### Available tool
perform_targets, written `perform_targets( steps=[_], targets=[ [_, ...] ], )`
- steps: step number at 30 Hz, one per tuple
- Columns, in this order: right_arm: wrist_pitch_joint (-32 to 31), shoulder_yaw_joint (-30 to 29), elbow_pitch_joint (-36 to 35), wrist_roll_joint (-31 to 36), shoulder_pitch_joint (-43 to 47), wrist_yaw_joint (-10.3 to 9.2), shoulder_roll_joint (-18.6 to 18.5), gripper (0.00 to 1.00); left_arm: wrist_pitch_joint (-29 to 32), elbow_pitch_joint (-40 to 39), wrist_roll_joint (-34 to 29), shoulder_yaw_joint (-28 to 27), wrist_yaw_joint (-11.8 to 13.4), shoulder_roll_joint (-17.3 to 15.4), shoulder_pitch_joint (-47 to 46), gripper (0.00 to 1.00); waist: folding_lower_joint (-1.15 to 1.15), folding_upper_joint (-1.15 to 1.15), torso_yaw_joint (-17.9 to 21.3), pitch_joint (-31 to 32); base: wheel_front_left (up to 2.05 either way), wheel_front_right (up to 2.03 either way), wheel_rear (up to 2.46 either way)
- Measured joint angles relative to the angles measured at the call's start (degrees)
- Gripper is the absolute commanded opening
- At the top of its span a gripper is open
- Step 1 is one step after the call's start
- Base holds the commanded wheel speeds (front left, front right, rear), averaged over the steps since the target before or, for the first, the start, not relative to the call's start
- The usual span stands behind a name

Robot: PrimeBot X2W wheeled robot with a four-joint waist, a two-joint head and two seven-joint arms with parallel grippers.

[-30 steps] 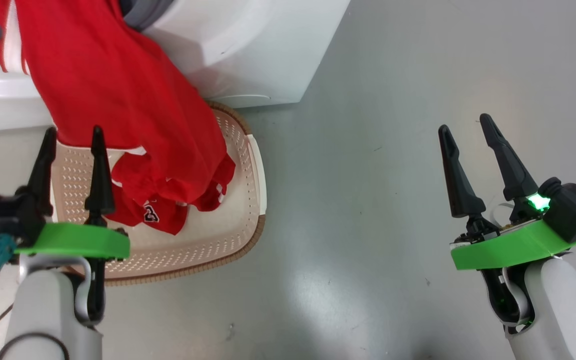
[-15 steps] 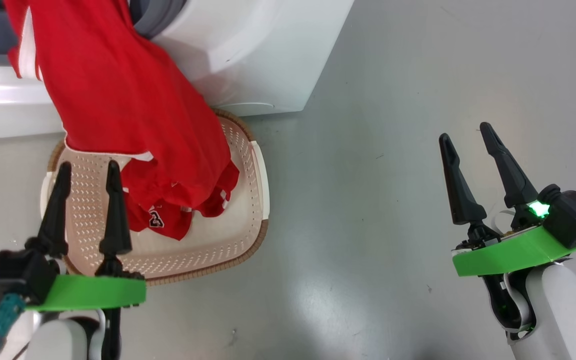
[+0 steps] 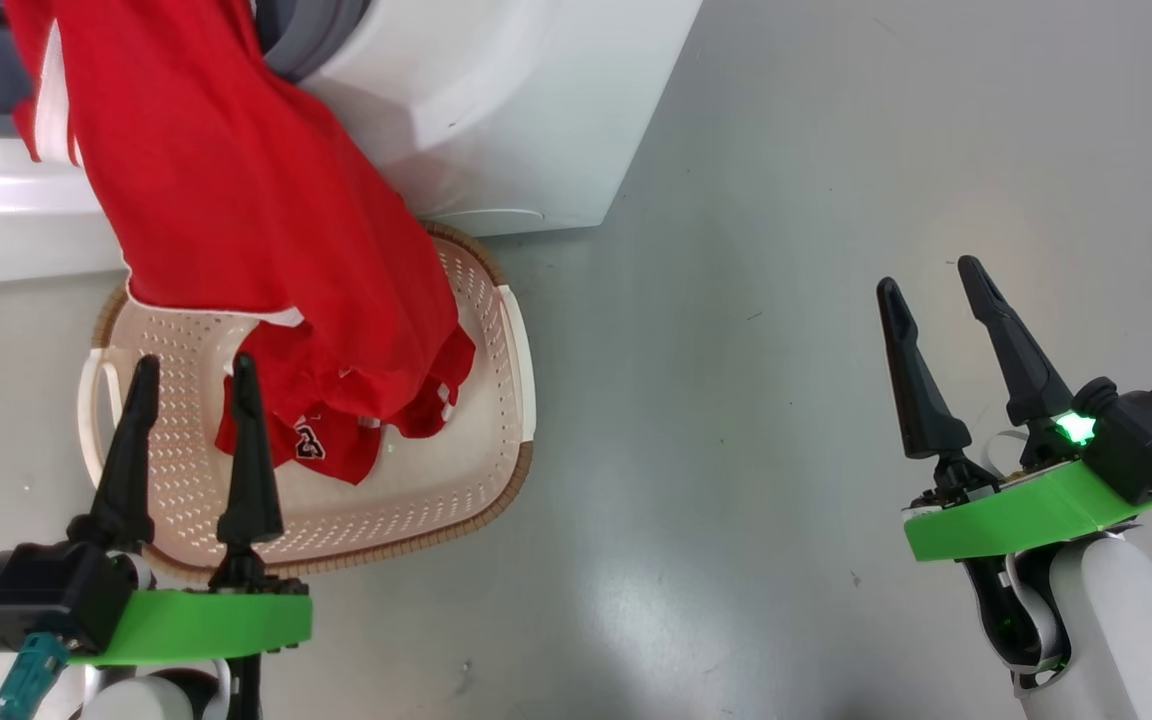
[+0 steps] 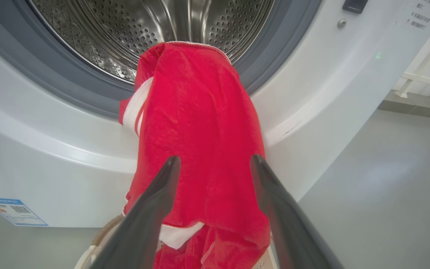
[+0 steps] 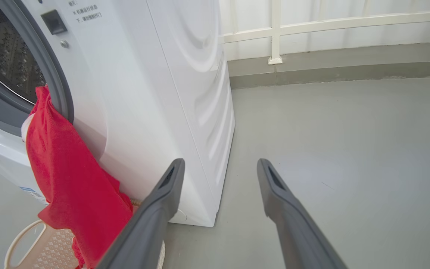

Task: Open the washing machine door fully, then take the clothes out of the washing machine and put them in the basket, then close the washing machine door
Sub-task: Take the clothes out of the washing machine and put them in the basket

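While clothes drape from drum into basket, the wide, empty left pincer should grip them upper-left; right pincer likewise wide.

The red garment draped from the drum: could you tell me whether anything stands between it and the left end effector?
Nothing visible does: the open left end effector points straight at the red garment, with only open space between them.

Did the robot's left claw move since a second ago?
Yes. The left gripper has pulled back toward the robot: its tips were by the far rim of the basket and now hang over its middle.
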State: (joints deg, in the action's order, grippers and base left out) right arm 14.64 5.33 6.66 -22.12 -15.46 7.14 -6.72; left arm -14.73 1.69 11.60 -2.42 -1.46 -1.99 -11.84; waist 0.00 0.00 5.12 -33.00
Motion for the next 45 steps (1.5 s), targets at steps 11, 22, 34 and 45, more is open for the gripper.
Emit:
perform_targets(
  steps=[11,22,34,45],
  targets=[
    [0.0,0.31,0.03,0.0,0.02,0.0,0.01,1.0,0.0,1.59,0.35,0.57,-0.8,-0.02,-2.14,1.0,0.0,0.0,-0.21,0.16,0.0,0.0,0.0],
    [0.0,0.59,0.04,0.0,0.07,0.0,0.05,1.0,-0.03,13.76,0.9,2.38,-3.72,0.08,-16.95,1.0,0.0,0.0,-0.5,-0.36,0.0,0.0,0.0],
    [0.0,0.64,0.0,0.0,-0.01,0.0,0.43,1.0,-0.05,26.98,0.48,4.25,-4.09,0.29,-30.33,1.0,0.0,0.0,0.24,-1.96,0.0,0.0,0.0],
    [0.0,0.65,0.0,0.0,-0.19,0.0,0.79,1.0,-0.05,36.69,-0.79,3.58,-3.42,0.68,-37.85,1.0,0.0,0.0,0.87,-2.9,0.0,0.0,0.0]
  ],
)
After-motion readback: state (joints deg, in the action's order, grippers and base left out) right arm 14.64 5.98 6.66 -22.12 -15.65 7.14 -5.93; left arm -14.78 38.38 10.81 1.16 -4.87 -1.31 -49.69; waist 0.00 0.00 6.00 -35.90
